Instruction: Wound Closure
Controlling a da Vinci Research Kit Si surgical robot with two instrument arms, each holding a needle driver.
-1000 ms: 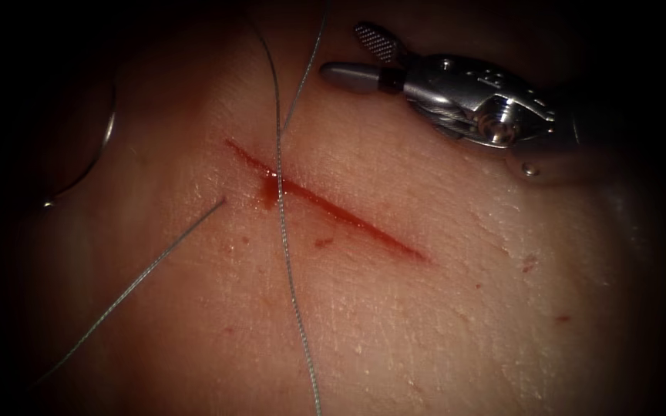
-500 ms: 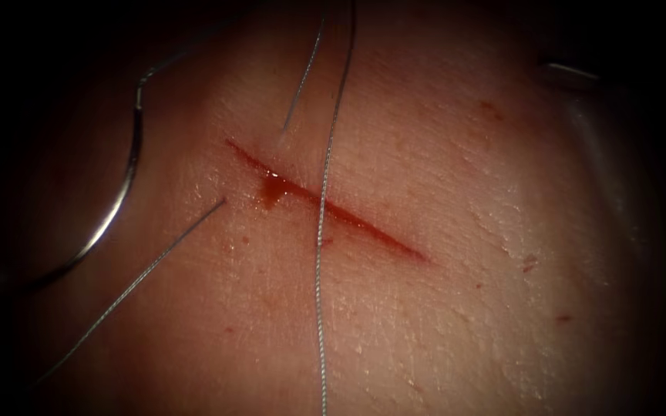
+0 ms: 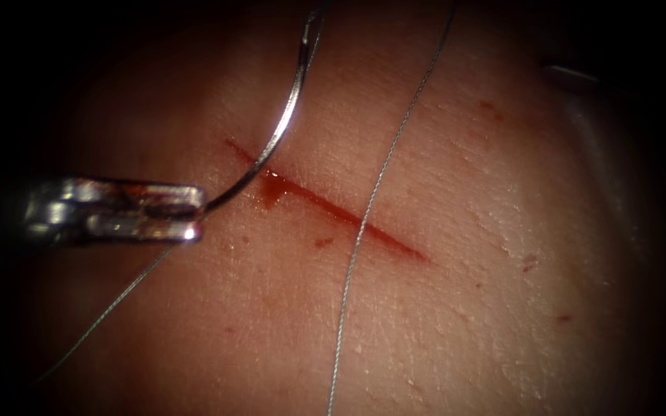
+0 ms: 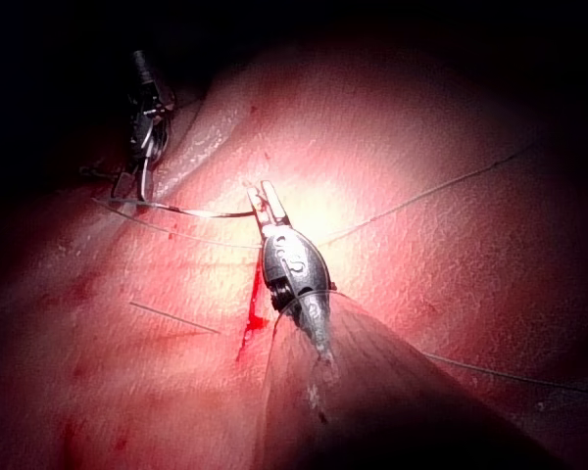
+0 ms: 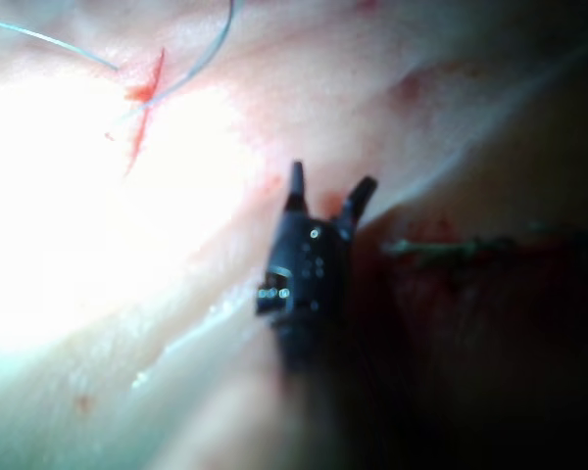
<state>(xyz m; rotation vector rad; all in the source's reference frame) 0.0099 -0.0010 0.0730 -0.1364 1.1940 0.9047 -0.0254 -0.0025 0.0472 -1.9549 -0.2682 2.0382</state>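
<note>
The left tool (image 3: 194, 219), in from nine o'clock, grips the needle (image 3: 283, 127) at one end, its curve arching over the cut (image 3: 325, 204), clear of the tissue (image 3: 441, 293). The right tool (image 5: 325, 201) is spread open, holding nothing. A firm clamp should prevent the needle swivelling, with the thread (image 3: 364, 223) kept loose.

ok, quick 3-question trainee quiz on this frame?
1. True or false: the right tool has its jaws shut.
2. Where does the left tool grip the needle? A) near one end B) mid-curve C) it doesn't hold it
3. Fill in: in the endoscope view, the needle crosses the cut near its ___ end.

Key: 1 false, they are open and empty. 2 A. 3 left.
</note>
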